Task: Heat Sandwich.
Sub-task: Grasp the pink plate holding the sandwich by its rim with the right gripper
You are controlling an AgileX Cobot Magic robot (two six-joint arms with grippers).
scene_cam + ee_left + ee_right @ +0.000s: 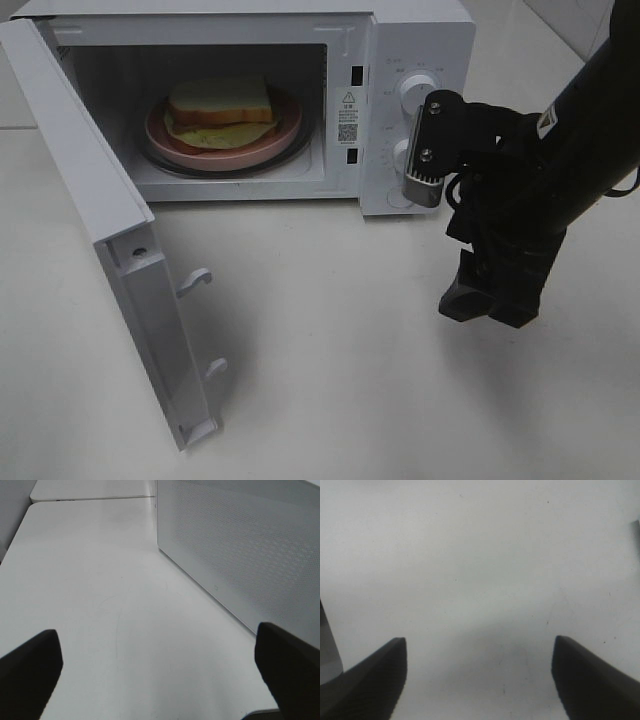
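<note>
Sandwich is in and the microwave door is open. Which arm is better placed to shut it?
Probably left. The door hangs open toward the left, its outer face turned away from the right gripper, open in front of the control panel. The left gripper, open, faces the microwave's perforated white panel.

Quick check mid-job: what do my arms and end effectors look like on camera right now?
The right arm is matte black, with a ribbed silver metal block fastened by two screws and black cables. The right end effector and left end effector show dark, blunt wedge-shaped fingers.
</note>
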